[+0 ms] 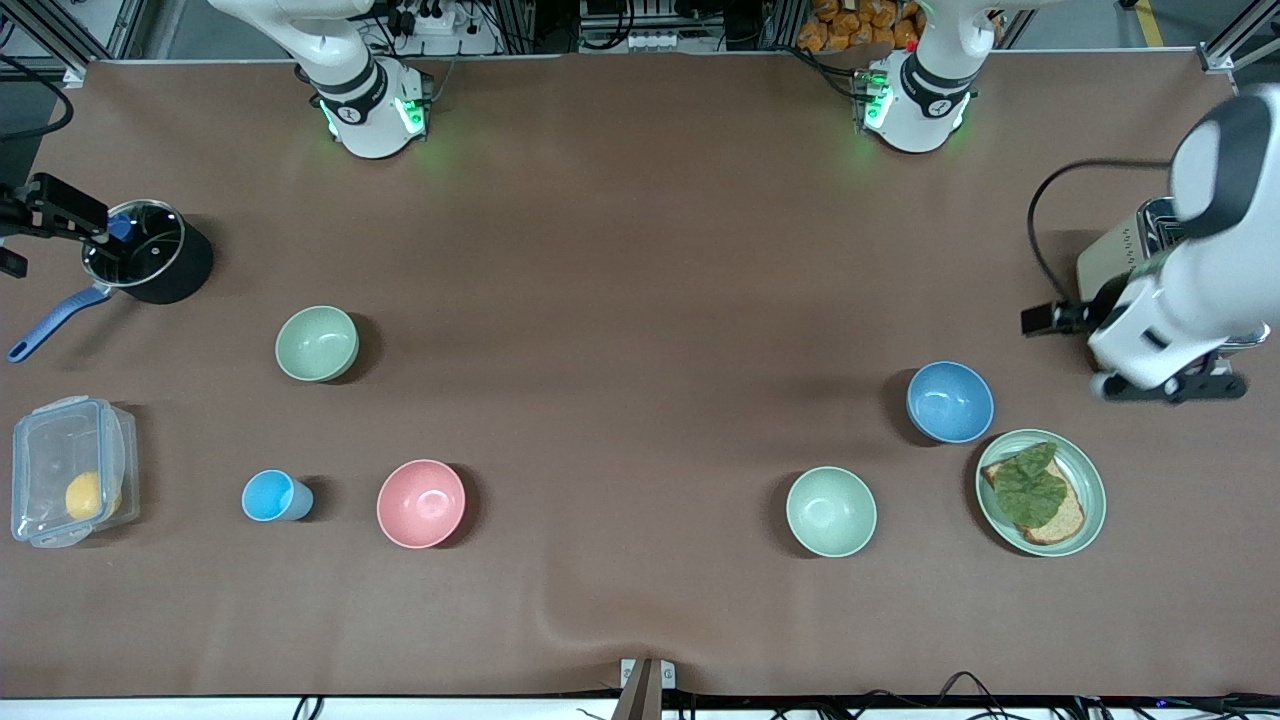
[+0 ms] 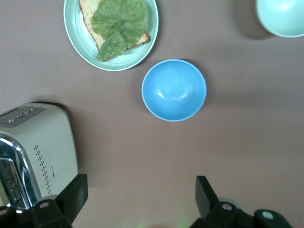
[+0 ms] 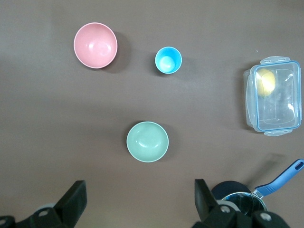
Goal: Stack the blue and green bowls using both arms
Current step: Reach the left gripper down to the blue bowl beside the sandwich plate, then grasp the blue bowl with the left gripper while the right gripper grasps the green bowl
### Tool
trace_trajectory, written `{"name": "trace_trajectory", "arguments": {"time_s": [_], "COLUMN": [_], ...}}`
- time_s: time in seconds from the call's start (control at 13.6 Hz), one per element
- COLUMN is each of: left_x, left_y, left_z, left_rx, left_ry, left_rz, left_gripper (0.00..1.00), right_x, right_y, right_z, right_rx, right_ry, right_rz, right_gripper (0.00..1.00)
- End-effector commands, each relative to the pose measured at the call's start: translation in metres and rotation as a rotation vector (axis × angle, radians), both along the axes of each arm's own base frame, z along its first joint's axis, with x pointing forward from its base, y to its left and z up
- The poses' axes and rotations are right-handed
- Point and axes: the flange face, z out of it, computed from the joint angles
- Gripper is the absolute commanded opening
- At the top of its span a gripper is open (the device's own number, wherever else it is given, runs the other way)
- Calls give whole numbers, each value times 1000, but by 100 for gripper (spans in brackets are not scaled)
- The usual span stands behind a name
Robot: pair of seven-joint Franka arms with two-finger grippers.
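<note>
brown cloth table (image 1: 640, 300), blue bowl (image 1: 949, 401) just beside the bread plate (image 1: 1090, 480), green bowl (image 1: 317, 343) near the pot (image 1: 150, 255), left gripper (image 2: 137, 199) by the toaster (image 2: 40, 147) and right gripper (image 3: 137, 202) both wide open

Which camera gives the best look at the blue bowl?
The left wrist view: the blue bowl sits near its centre, seen from above, large and unblocked. The front view shows it smaller, beside the plate. The right wrist view doesn't show it.
</note>
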Motion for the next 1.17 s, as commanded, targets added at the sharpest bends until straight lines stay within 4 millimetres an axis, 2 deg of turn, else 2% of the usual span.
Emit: {"name": "trace_trajectory", "arguments": {"time_s": [0.0, 0.07, 0.22, 0.29, 0.44, 0.73, 0.88, 0.95, 1.1], "left_x": [24, 24, 18, 13, 2, -6, -9, -10, -11], "left_y": [12, 25, 24, 24, 22, 29, 34, 36, 35], "left_z": [-46, -69, -112, -129, -161, -190, -199, -211, -226], "left_rx": [19, 16, 7, 2, -7, -18, -20, -22, -21], "left_ry": [22, 37, 34, 14, -6, -30, -28, -16, -2], "left_rz": [-1, 8, -2, -8, -19, -14, -7, -5, -10], "left_gripper": [100, 100, 100, 100, 100, 100, 100, 100, 100], "right_x": [-4, 0, 3, 9, 39, 45, 46, 47, 47], "right_y": [-1, -1, -3, -4, 6, 3, -1, 0, -3], "right_z": [1, -4, -9, -19, -72, -93, -117, -128, -165], "right_rx": [16, 16, 18, 16, -10, -12, 9, 7, 6], "right_ry": [-7, 1, 10, 22, 106, 148, 180, 173, 163], "right_rz": [-14, -11, -16, -9, 22, 26, 14, 4, -6], "right_gripper": [100, 100, 100, 100, 100, 100, 100, 100, 100]}}
